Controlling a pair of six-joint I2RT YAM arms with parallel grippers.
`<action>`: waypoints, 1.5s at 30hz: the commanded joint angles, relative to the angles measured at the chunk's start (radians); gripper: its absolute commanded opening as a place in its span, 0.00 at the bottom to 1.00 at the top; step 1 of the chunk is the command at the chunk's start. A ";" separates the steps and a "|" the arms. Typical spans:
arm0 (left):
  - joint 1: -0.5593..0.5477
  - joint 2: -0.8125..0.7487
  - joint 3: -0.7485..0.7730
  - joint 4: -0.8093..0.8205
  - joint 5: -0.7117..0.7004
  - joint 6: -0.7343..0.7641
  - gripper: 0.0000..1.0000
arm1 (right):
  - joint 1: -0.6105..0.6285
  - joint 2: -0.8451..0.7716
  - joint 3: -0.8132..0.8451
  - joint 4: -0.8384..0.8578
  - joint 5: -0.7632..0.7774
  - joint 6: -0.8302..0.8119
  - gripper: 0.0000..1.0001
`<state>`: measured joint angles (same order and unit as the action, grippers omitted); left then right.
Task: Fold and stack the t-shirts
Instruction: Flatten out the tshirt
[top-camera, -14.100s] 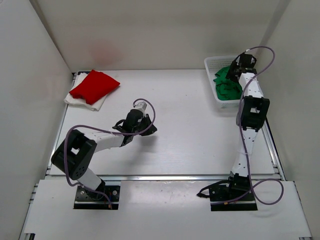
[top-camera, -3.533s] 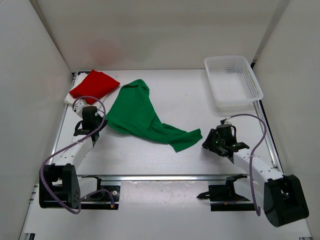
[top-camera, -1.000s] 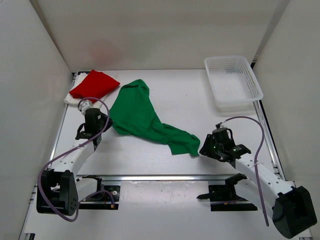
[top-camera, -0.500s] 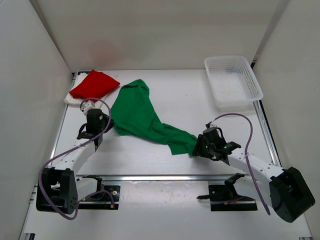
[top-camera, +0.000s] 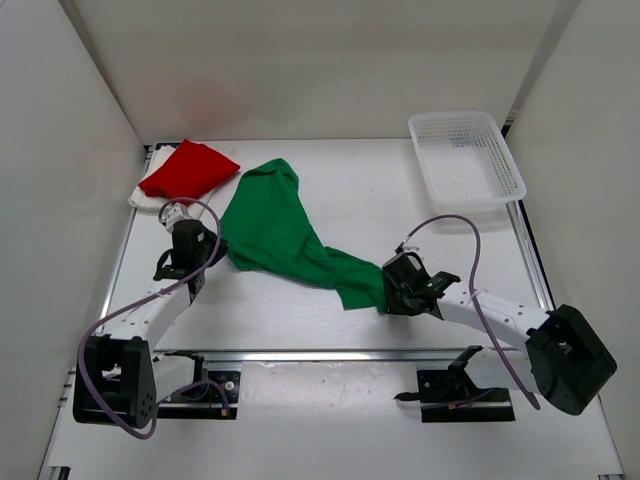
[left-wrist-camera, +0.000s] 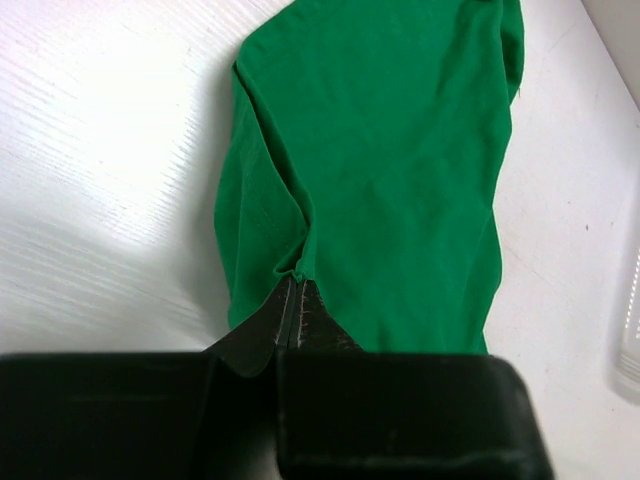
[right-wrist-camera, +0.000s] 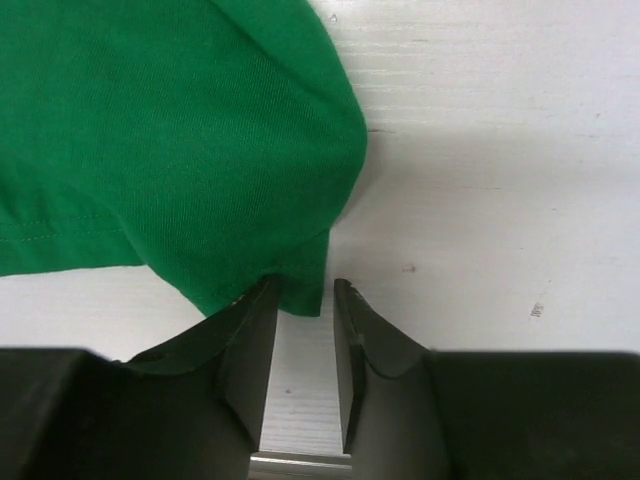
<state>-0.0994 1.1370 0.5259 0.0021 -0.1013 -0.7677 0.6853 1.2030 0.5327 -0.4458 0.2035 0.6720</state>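
Pinching left claw (left-wrist-camera: 292, 305): we are clamping the soft green cloth t-shirt (left-wrist-camera: 400, 150).
Right claw (right-wrist-camera: 303, 292): gaping around its near right corner.

Right gripper (right-wrist-camera: 303, 290) sits low on the white table (right-wrist-camera: 500, 150), jaws parted with a narrow gap, bare tabletop showing in the gap behind the tips. Green t-shirt (right-wrist-camera: 170, 130) spreads out ahead of the gripper and off to one side. Its rounded corner drops down to the fingertips: the hem edge touches the tip of the finger (right-wrist-camera: 250, 350) on the cloth's side and reaches partway across the gap. Not pinched. Stitch line (right-wrist-camera: 60, 232) runs along the hem, away from the gripper. Small dark speck (right-wrist-camera: 408, 268) on the table just beyond the other finger.
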 joint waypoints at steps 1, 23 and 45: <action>0.007 -0.032 -0.021 0.036 0.023 -0.008 0.00 | 0.019 0.075 -0.008 -0.091 0.036 0.011 0.27; 0.011 -0.092 0.635 -0.373 0.268 0.140 0.00 | -0.135 -0.271 0.777 -0.422 0.279 -0.210 0.00; 0.233 0.102 0.741 -0.266 0.347 0.027 0.00 | -0.487 0.489 1.694 -0.373 -0.189 -0.474 0.01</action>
<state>0.1818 1.1694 1.3018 -0.2852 0.3305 -0.7521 0.2329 1.6157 2.1975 -0.8608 0.1337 0.2211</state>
